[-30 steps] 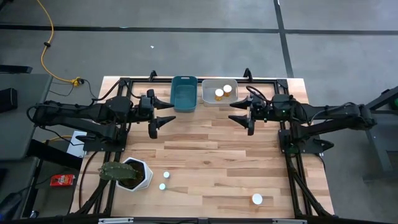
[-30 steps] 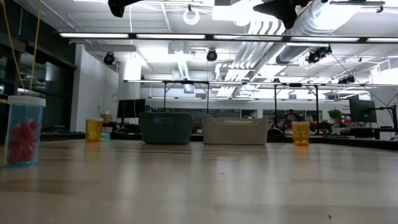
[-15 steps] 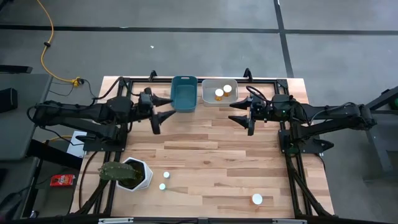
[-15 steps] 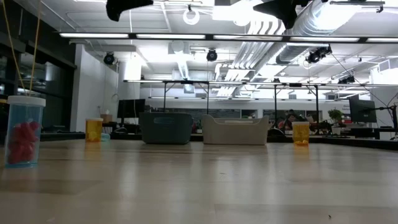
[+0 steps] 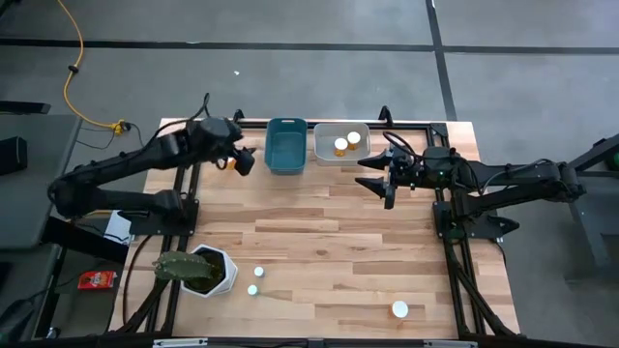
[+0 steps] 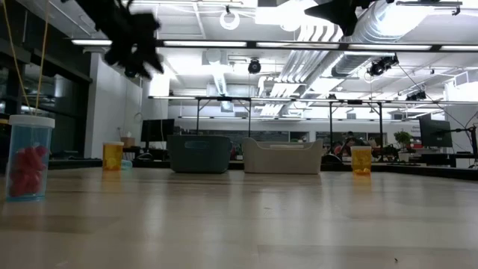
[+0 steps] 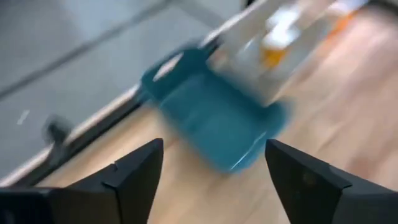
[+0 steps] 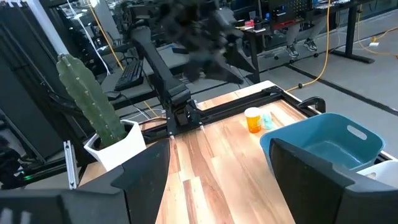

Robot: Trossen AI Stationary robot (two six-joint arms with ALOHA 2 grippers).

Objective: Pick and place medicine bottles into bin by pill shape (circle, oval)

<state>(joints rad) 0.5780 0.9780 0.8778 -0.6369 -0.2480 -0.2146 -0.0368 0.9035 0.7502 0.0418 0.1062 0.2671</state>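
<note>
My left gripper point(image 5: 244, 160) is open and empty, above the table's far left, just left of the teal bin point(image 5: 286, 145). Its wrist view looks past both fingers onto that bin point(image 7: 217, 118). An amber bottle point(image 5: 230, 162) stands beside it and also shows in the right wrist view point(image 8: 252, 119). My right gripper point(image 5: 379, 179) is open and empty, in the air right of the white bin point(image 5: 329, 155), which holds two amber bottles point(image 5: 340, 145). Three white-capped bottles stand on their bases near the table's near edge point(image 5: 258, 274), point(image 5: 252, 289), point(image 5: 399, 309).
A white hexagonal pot with a cactus point(image 5: 208, 271) stands at the near left. The low view shows a blue-tinted bottle with red pills point(image 6: 30, 157) close by, and amber bottles at the left point(image 6: 112, 155) and right point(image 6: 361, 160) of the two bins.
My left gripper has swung quickly from the middle left of the table toward the far edge, turning and coming down beside the teal bin's left side. It stays open. The right arm and the bottles have kept still.
</note>
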